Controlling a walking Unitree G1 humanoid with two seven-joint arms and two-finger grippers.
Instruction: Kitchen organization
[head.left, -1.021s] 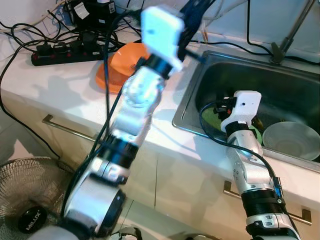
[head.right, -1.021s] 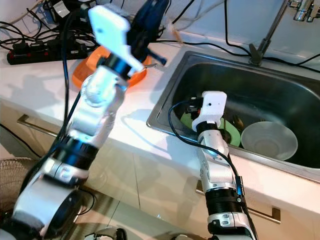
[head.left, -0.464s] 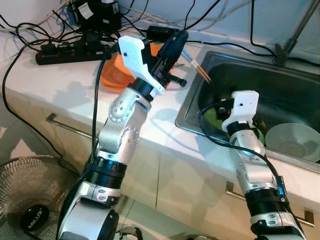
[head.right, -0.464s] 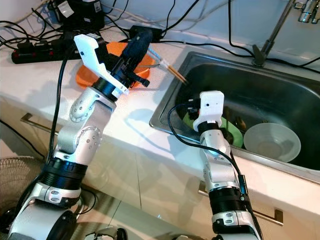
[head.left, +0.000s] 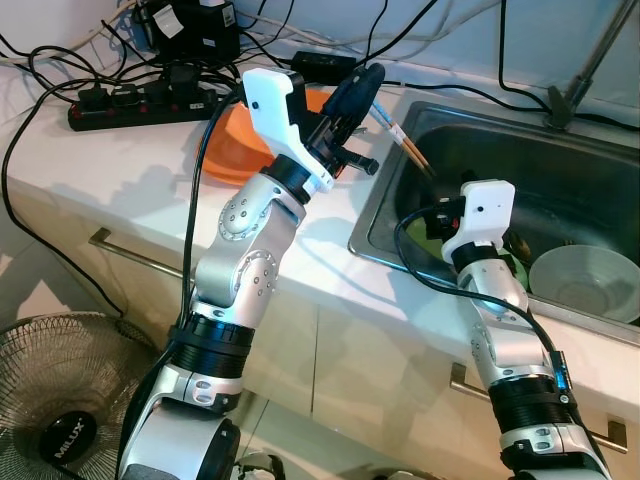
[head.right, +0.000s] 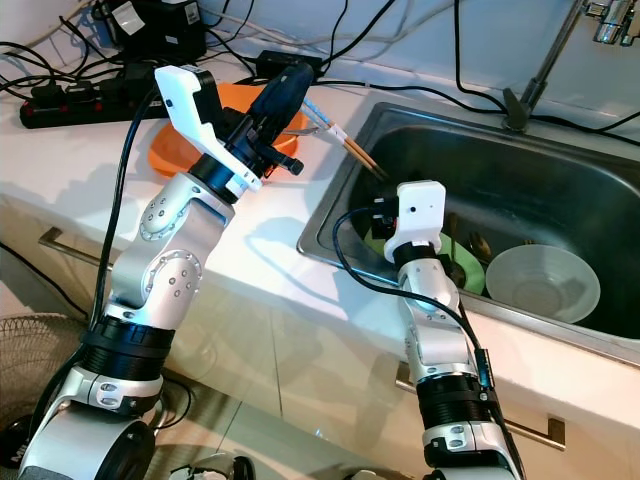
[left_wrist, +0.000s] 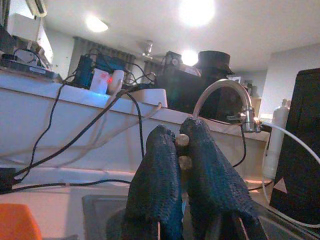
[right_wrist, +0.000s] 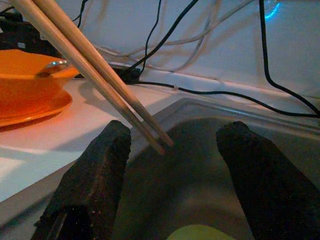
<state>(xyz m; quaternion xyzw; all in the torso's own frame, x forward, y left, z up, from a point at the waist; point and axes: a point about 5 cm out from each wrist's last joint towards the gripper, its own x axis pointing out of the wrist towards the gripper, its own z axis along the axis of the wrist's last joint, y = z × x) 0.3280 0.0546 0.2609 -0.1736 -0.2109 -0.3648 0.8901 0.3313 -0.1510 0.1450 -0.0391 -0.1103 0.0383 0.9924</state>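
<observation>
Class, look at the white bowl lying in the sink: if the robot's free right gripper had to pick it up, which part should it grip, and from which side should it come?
Probably the rim. The white bowl sits upright with its mouth open upward in the sink, so the right gripper, its fingers open, could come down from above and pinch the near rim, one finger inside, one outside. The smooth round wall offers no other hold.

A white kitchen counter (head.left: 120, 170) carried an orange bowl (head.right: 180, 145) just beside the steel sink (head.right: 560, 190) set into it. Beyond the bowl from the sink, a black power strip (head.left: 140, 100) and tangled black cables (head.left: 60, 60) lay along the counter's back edge, near a black box (head.left: 200, 25).
</observation>
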